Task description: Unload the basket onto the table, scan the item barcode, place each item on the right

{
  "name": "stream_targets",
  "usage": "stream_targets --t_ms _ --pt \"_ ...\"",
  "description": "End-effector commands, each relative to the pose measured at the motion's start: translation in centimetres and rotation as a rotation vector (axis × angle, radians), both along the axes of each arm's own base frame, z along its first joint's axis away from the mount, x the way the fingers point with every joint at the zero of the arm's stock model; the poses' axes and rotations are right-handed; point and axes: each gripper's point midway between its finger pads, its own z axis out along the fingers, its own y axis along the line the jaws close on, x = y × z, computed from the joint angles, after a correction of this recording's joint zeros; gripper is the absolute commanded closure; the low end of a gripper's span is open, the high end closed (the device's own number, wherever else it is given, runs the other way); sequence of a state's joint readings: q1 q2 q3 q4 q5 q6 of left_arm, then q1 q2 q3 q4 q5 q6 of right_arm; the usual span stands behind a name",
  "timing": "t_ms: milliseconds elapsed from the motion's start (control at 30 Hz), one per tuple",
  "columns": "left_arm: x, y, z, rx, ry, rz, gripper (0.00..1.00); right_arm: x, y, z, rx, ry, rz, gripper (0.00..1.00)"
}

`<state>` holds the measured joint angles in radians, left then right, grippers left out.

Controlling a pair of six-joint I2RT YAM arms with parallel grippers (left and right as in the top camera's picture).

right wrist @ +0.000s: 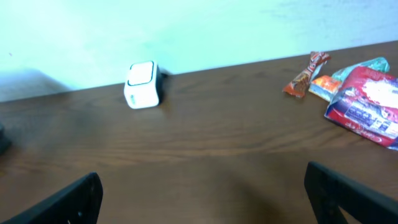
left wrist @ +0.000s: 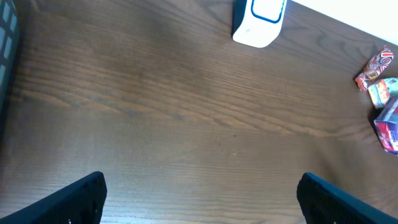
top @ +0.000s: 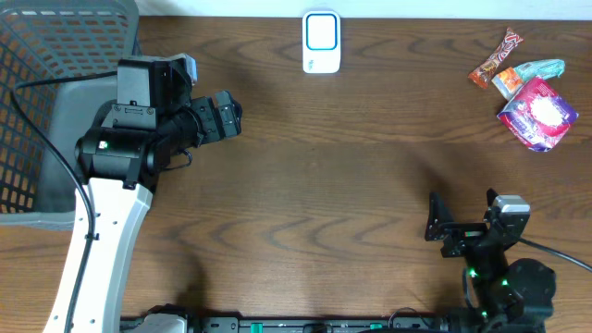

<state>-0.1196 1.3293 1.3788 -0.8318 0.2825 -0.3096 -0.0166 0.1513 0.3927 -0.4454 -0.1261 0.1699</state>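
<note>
Jaws on both grippers stood wide and empty: left gripper (top: pixel 224 116) beside the grey basket (top: pixel 37 55), right gripper (top: pixel 462 220) near the table's front edge. The white scanner (top: pixel 322 42) sat at the far edge. The snack packets (top: pixel 536 116) lay well to its right, print too small to read.

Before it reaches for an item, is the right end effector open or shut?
Open. In the right wrist view the right end effector has its fingers wide apart at the lower corners, bare table between them, nothing held.
</note>
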Motion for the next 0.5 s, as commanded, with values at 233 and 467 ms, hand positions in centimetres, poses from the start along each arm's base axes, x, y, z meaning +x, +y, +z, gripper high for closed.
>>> stream_targets --t_ms 233,467 --pt "-0.1 0.2 0.3 0.010 -0.011 0.000 0.02 1.3 -1.1 -2.0 -0.024 -0.168 -0.057 0.01" --pt "-0.1 0.2 0.3 0.010 -0.011 0.000 0.02 2.4 -1.1 -3.5 -0.039 -0.247 -0.056 0.01"
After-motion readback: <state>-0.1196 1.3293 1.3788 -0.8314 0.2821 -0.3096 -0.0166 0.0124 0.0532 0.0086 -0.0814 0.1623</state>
